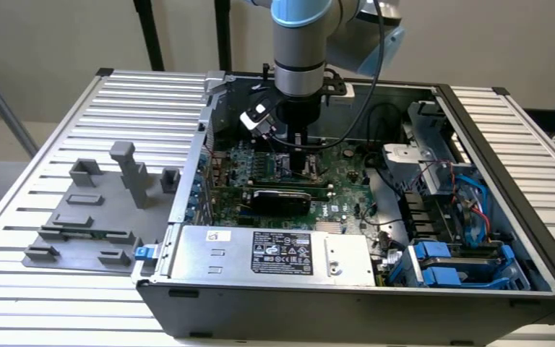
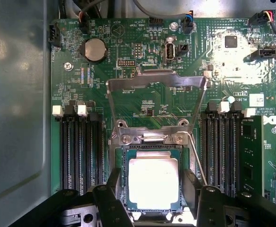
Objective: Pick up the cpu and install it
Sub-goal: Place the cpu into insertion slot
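Observation:
The cpu (image 2: 153, 182), a silvery square chip with a pale rim, lies flat inside the black socket (image 2: 151, 148) on the green motherboard (image 2: 128, 38). My gripper (image 2: 152, 183) straddles it, open, one dark finger (image 2: 114, 182) on each side just outside the socket's edges. The socket's metal load plate (image 2: 156, 82) is swung up and back, and its thin lever (image 2: 198, 163) stands free beside the socket. In the exterior view the gripper (image 1: 300, 155) is lowered deep into the open computer case (image 1: 494, 144), right above the motherboard (image 1: 345, 191).
Black memory slots (image 2: 81, 151) flank the socket, with one module (image 2: 251, 151) fitted. A power supply (image 1: 277, 249), blue drive bays (image 1: 451, 264) and loose cables (image 1: 384, 116) crowd the case. A grey fixture plate (image 1: 84, 217) with blocks lies on the ribbed table at the exterior view's left.

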Available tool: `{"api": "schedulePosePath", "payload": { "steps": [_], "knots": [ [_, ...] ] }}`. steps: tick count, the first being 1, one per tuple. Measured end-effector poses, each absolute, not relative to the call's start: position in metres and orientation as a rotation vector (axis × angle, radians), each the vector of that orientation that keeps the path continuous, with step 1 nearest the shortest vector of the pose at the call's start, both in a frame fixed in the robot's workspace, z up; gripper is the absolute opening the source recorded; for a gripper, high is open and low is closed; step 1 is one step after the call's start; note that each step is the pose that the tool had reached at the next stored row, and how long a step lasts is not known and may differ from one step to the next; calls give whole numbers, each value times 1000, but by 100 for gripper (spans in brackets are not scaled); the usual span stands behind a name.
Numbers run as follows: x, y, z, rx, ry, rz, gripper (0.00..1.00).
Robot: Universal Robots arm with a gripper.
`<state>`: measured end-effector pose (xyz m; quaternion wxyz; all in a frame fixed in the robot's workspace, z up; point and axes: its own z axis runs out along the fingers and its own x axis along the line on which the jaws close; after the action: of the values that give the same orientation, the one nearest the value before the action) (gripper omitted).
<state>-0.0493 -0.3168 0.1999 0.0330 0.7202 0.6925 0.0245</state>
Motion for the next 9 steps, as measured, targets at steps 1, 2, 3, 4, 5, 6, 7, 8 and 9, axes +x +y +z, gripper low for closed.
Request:
{"api": "schedulePosePath", "payload": {
  "steps": [1, 2, 3, 4, 5, 6, 7, 8, 9],
  "knots": [
    [-49, -317, 200, 2217, 2132, 76, 63],
    [-49, -317, 200, 2217, 2132, 77, 63],
    [-49, -317, 200, 2217, 2133, 79, 63],
    [-49, -317, 200, 2218, 2134, 80, 63],
    [-49, -317, 200, 2219, 2135, 82, 63],
    [-49, -317, 200, 2220, 2135, 84, 63],
    [-49, -317, 200, 2221, 2136, 86, 63],
    [-49, -317, 200, 2221, 2136, 87, 63],
    [-49, -317, 200, 2222, 2137, 88, 63]
  ]
}}
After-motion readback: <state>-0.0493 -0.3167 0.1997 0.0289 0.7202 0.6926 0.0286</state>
